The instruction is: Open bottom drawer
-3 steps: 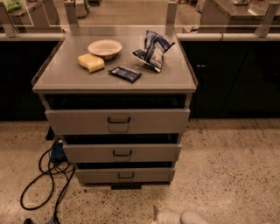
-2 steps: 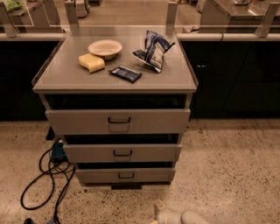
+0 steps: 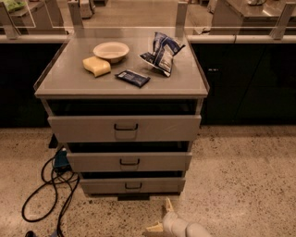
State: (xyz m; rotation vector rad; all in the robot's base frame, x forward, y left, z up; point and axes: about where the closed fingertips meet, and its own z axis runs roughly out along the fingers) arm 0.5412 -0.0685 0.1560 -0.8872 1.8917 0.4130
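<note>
Gripper [image 3: 160, 216] jaws are spread wide w/ nothing held; bottom drawer [image 3: 133, 185] is just ahead of jaws, slightly left, not touching.

Speckled floor, dark counters, warm low light

The gripper [image 3: 160, 216] sits at the bottom edge with its fingers [image 3: 168, 205] spread apart, over a beige speckled floor [image 3: 240, 176]. Right ahead of the fingers is a grey cabinet [image 3: 69, 79]. Off to the fingers' left, a black cable [image 3: 40, 196] loops on the floor near the cabinet's foot. Way past the fingers, behind the cabinet, dark counters [image 3: 245, 83] run along both sides, and grey posts [image 3: 181, 14] stick up above them. The light's warm and kinda dim.
</note>
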